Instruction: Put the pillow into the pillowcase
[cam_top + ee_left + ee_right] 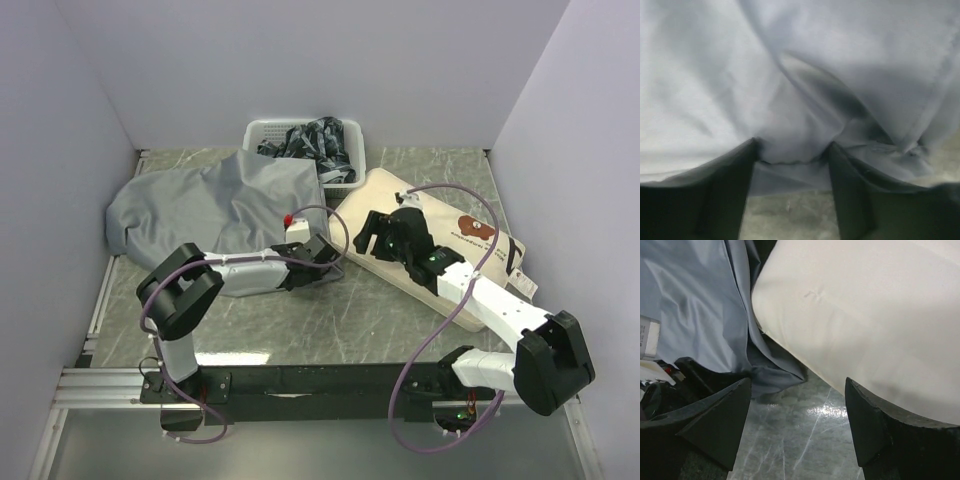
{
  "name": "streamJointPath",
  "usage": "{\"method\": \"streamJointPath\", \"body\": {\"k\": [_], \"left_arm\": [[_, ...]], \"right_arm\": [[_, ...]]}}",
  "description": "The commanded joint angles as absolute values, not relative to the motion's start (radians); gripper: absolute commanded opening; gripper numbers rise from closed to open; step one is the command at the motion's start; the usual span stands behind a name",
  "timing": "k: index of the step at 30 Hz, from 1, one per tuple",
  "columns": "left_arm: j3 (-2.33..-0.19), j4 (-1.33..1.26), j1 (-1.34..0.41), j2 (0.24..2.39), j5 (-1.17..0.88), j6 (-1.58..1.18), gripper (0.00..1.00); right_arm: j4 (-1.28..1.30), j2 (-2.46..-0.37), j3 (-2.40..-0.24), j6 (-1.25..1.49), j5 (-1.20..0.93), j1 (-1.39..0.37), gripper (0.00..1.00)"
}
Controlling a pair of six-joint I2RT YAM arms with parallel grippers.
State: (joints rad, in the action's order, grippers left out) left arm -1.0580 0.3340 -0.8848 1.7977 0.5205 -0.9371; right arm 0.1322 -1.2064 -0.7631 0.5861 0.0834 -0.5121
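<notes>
Left fingers [715, 200] straddle the pillowcase [790, 75] edge, grip unclear: pinch just the top layer, with the wide, empty right fingers [715, 425] waiting at the pillow [865, 315] beside it.

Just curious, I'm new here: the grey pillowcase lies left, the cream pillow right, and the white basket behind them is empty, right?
No: the basket holds dark patterned cloth, as the top view shows. The pillowcase left, pillow right is correct.
</notes>
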Motion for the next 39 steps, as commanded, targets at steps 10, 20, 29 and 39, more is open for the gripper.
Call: {"method": "streamJointPath", "body": {"k": [10, 20, 29, 39], "left_arm": [[-0.688, 0.492, -0.963, 1.435, 0.589, -1.295, 0.01], [-0.492, 0.601, -1.04, 1.068, 0.512, -1.518, 0.01], [-0.545, 0.77, -1.083, 0.962, 0.529, -1.565, 0.01], [-0.686, 0.952, -1.088, 0.899, 0.56, -1.549, 0.28]], "right_arm": [[0.138, -1.201, -0.779, 0.563, 0.164, -0.502, 0.8], [0.282, -1.434, -1.087, 0.538, 0.245, -0.42, 1.0], [0.368, -1.744, -1.336, 0.509, 0.288, -0.413, 1.0], [0.298, -1.815, -1.252, 0.517, 0.224, -0.411, 0.58]]}}
